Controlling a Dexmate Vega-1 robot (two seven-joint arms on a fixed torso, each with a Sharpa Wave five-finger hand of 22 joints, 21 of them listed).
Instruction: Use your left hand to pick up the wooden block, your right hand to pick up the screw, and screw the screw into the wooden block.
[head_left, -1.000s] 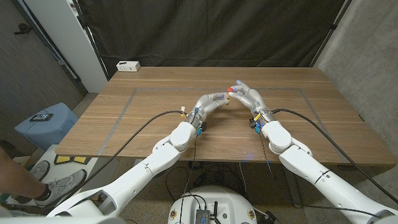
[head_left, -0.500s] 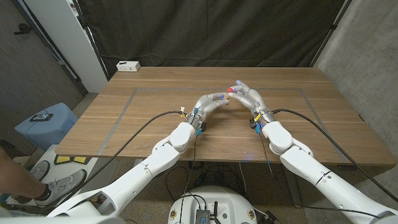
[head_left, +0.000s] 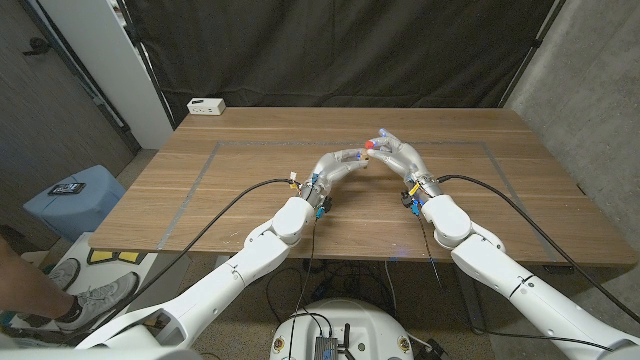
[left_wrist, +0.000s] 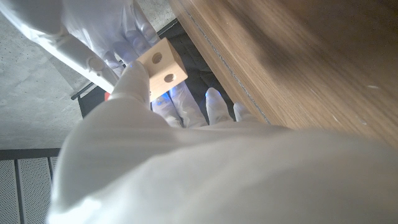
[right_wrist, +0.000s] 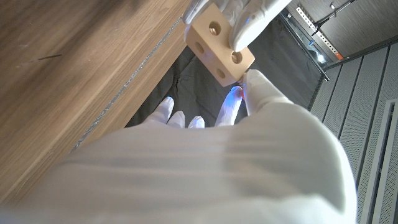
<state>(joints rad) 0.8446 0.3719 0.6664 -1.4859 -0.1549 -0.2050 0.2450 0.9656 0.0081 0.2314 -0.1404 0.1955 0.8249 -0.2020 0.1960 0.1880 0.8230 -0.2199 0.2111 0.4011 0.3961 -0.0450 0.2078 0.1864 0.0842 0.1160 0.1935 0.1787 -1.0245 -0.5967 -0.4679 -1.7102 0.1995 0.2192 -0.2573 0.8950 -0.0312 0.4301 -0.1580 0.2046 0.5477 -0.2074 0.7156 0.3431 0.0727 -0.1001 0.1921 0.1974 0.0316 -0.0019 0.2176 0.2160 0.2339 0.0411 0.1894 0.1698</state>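
Holding the wooden block (left_wrist: 161, 67) up off the counter (head_left: 250, 200) in my left hand (head_left: 340, 163), I have it pinched between fingertips with my thumb over one drilled face, by a hole. In the left wrist view it sits at the upper left of the frame with two round holes showing. In the right wrist view it is at the top centre, with holes on more than one face, one of them turned toward my right hand (head_left: 400, 155). I judge that is why the block is held so high and so lightly: the hole has to stay open to the other hand.

My right hand meets the left just above the middle of the head view, the two touching or nearly so. Its fingers are closed on the screw (right_wrist: 238, 94), of which I see only a red bit right under the block in the right wrist view, and a red speck between the hands in the head view. Whether the tip is already in the hole I cannot tell; it is at least just beside it.

Judging by this, both pickups are done and the threading is in hand. A white box (head_left: 206, 105) sits at the far left corner of the counter, well apart
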